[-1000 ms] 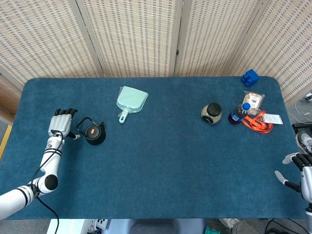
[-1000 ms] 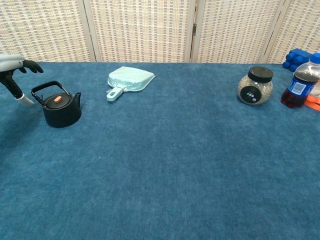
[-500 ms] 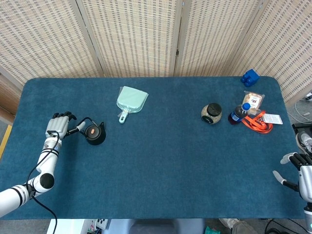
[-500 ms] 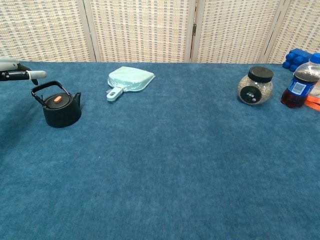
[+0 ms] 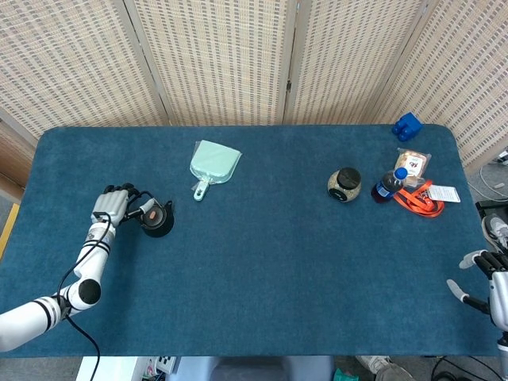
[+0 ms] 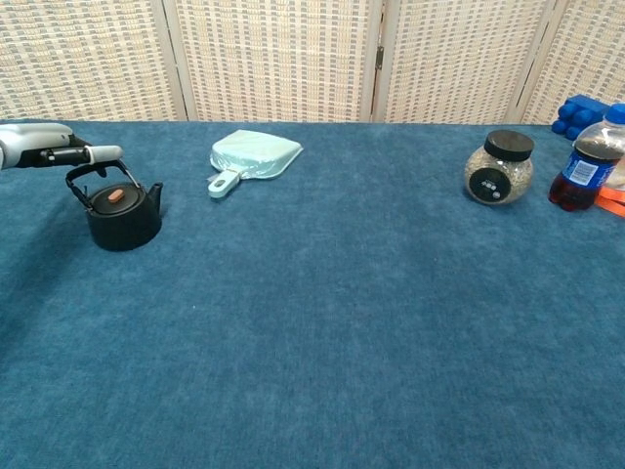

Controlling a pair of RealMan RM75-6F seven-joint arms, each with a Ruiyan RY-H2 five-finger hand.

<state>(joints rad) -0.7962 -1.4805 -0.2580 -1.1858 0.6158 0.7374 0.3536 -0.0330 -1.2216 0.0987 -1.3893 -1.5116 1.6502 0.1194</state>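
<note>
The left hand (image 5: 117, 204) lay at the black kettle (image 5: 156, 220) near the left end of the blue table (image 5: 262, 270), one finger reaching across the top of the wire handle (whether it actually gripped I cannot tell). A pale green dustpan (image 5: 213, 165) sat a little behind the kettle. The right hand (image 5: 494, 286) hovered off the table's right edge, fingers apart and holding nothing.
</note>
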